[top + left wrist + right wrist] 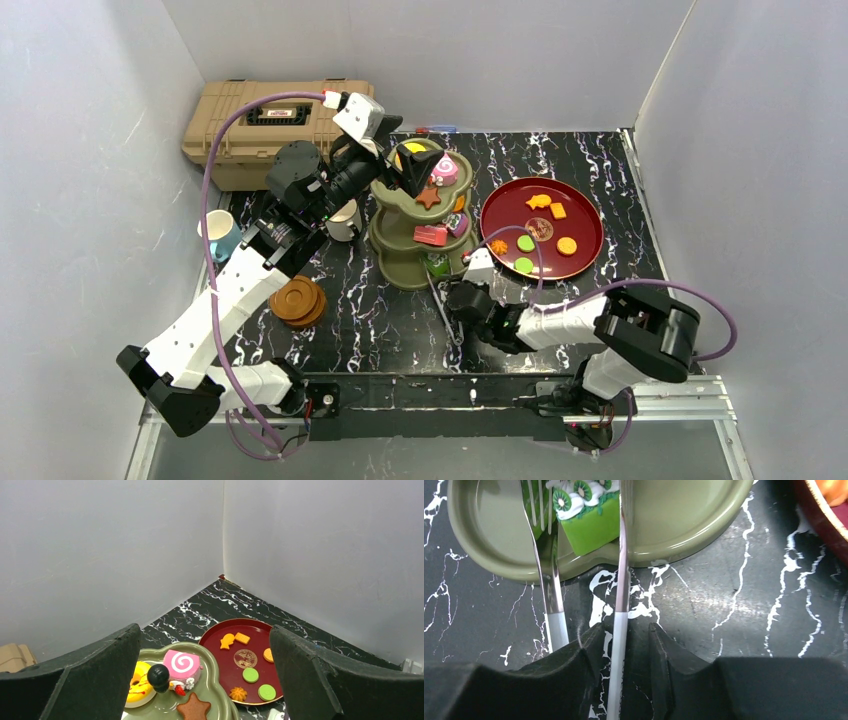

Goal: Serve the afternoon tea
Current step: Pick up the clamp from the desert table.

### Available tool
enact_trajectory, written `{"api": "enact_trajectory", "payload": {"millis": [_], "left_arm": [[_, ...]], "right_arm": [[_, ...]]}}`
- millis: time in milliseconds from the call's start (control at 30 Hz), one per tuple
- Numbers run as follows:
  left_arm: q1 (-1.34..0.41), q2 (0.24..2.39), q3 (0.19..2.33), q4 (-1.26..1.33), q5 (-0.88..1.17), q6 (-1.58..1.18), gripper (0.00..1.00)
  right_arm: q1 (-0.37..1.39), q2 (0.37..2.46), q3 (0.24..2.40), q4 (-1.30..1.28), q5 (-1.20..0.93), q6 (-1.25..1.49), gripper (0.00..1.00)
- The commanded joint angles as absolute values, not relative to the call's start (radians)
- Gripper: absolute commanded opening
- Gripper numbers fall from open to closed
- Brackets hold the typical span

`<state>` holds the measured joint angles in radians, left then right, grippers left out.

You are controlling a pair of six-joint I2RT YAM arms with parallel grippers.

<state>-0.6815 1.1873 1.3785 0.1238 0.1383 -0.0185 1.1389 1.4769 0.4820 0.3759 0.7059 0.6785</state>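
**Foreground, right wrist view:** your right claw [624, 635], its fingers drawn in around a pair of tongs [550, 595] whose two arms stand apart.

**Top view, by size:**
- The table [600, 160].
- The stand [395, 265], upright at mid-table, its three tiers carrying pastries [430, 236].
- The plate [585, 215], just to the stand's right, with flat biscuits [567, 245] on it.
- The mug [345, 222], beside the stand's left flank, and the cup [222, 238], near the left wall.
- The saucers [297, 300], stacked in front of the cup.

**Left wrist view:** your left claw [204, 635] hangs wide apart above the top tier. The knob [159, 676] sits below and between its fingers, untouched.

**Smallest:** the kiwi cake [589, 517], on the bottom tier's near lobe, between the tong arms. Contact cannot be confirmed.

**Handling:** expect the cake to be light, rigid and smooth, so it may slip off polished metal. Close the tongs low on its flat green sides, not on the cream top. The stand looks stiff but tall. Take it by the knob only if you must move it.
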Motion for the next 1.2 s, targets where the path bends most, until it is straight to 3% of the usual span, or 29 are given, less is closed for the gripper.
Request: {"api": "enact_trajectory", "payload": {"millis": [0,167,600,900,1167], "left_arm": [[-0.669,1.149,1.373,0.134,0.126,-0.010,0.98],[-0.666,1.142,1.369,0.133,0.126,-0.011,0.98],[-0.663,1.138,1.362,0.134,0.132,-0.021,0.98],[-0.662,1.134,1.362,0.133,0.139,-0.021,0.98],[-0.662,1.133,1.373,0.124,0.142,-0.011,0.98]], "right_arm": [[1.128,1.531,0.544,0.428,0.651,0.688,0.41],[1.127,1.515,0.547,0.407,0.677,0.683,0.01],[1.127,1.338,0.540,0.358,0.777,0.597,0.01],[1.108,1.183,0.553,-0.097,0.900,0.716,0.01],[0.885,1.145,0.606,-0.275,0.886,0.716,0.01]]}}
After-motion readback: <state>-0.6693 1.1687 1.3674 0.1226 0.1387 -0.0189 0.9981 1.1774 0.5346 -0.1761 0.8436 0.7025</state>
